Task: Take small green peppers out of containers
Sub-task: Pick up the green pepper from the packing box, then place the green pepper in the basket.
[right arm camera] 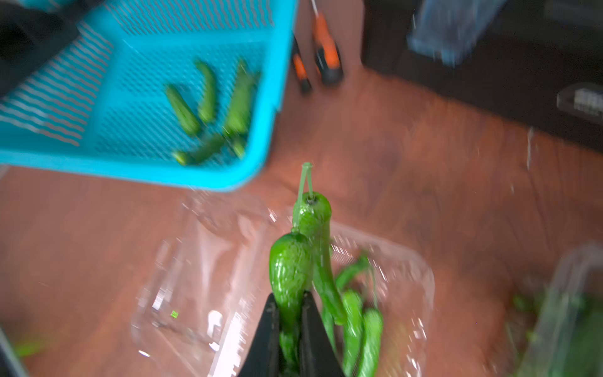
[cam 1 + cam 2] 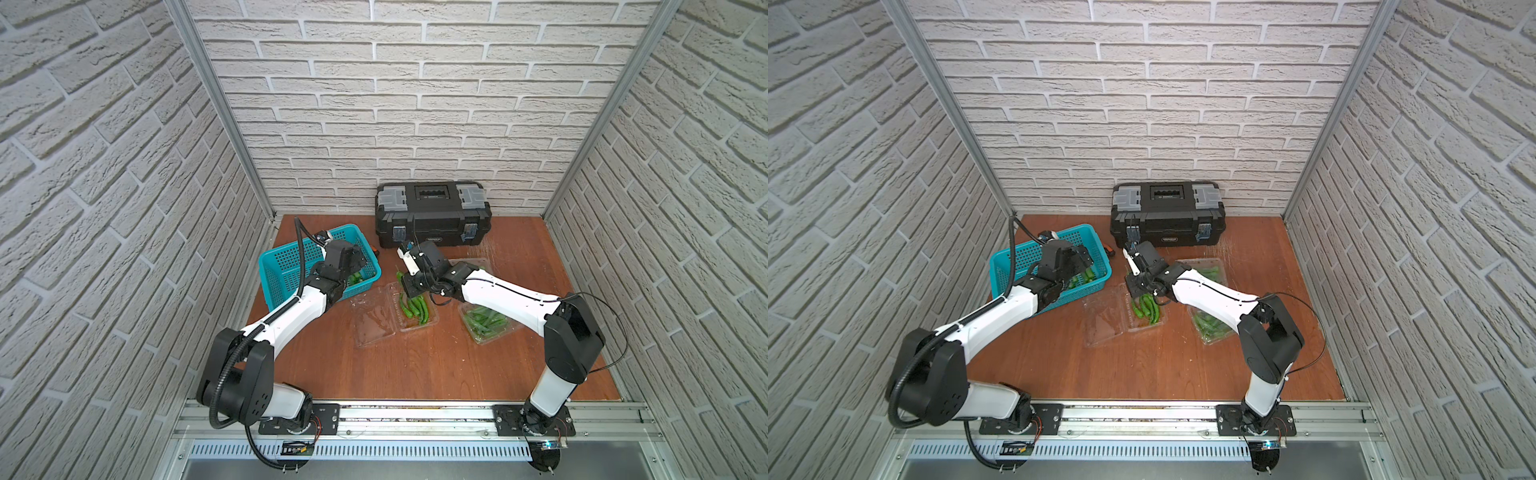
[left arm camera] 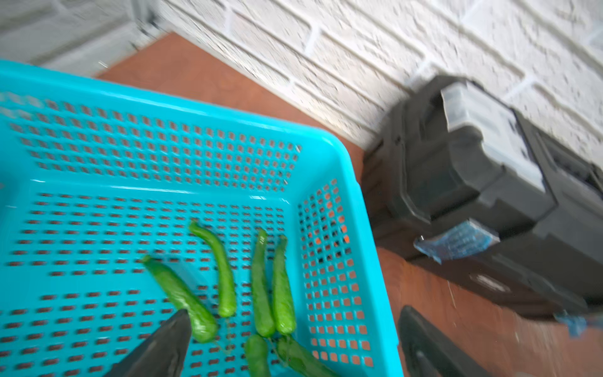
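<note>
both wrist pictures are blurry, so small things are hard to make out. in both top views the grippers hide under their own wrists. the back box [image 2: 1196, 264] is partly behind the right arm, and only a few peppers show in it. the side box [image 2: 484, 340] has one corner under that arm too. in the right wrist view it is cut off at the edge and is just a green smear. two orange tools [image 1: 326, 55] lie on the table by the basket, too blurry to name. in the left wrist view the two lowest peppers are cut off.

the right gripper [image 1: 289, 303] is pinched tight on one held pepper [image 1: 288, 267], up over the open box [image 2: 417, 328]. a second pepper [image 1: 315, 218] sits right against it, and i cannot tell if it is pinched too. the open box is clear plastic. its lid [image 2: 372, 320] lies flat beside it, and about four loose peppers [image 2: 413, 309] lie in its tray. the side box is packed with peppers.

the left gripper [image 3: 293, 311] hangs over the teal basket [image 3: 195, 107] with its jaws wide apart, holding nothing. six basket peppers [image 3: 218, 267] lie in the basket corner nearest the open box. the black toolbox [image 2: 432, 216] stands by the back wall. everything rests on a brown table [image 2: 415, 374].
</note>
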Robot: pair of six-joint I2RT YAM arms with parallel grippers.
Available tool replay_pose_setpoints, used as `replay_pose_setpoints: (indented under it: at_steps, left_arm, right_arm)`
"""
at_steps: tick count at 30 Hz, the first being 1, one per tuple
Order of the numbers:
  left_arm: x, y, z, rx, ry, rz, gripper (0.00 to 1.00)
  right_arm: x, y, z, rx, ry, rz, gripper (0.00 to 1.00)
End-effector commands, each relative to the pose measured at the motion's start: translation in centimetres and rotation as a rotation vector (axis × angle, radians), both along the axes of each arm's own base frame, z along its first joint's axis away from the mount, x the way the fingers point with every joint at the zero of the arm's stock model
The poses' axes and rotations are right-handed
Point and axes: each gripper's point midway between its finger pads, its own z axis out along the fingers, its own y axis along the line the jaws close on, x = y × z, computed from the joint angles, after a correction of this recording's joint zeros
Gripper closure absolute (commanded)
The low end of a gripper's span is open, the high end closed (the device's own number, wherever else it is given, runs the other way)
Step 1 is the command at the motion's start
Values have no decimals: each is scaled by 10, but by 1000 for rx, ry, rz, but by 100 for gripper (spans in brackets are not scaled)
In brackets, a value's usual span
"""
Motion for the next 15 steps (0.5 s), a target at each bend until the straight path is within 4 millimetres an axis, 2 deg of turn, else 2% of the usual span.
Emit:
replay_pose_setpoints:
  at_steps: [1, 4, 5, 8, 11, 15]
  left_arm:
    - [-15, 36, 2, 69, -1, 165, 2]
    - [-19, 40, 5, 79, -1, 174, 2]
    - [-20, 40, 5, 82, 1, 171, 2]
    - [-18, 34, 9, 83, -4, 134, 2]
    - [-14, 20, 14, 98, -7, 53, 2]
    - [-7, -14, 23, 137, -25, -124, 2]
  right_arm:
    - [12, 53, 37, 187, -47, 131, 96]
    - [26, 87, 52, 302, -33, 178, 95]
    - [33, 99, 46, 327, -11, 186, 92]
    - [47, 119, 53, 395, 12, 181, 77]
    - [54, 119, 56, 407, 4, 152, 73]
    - [52, 95, 57, 380, -23, 111, 73]
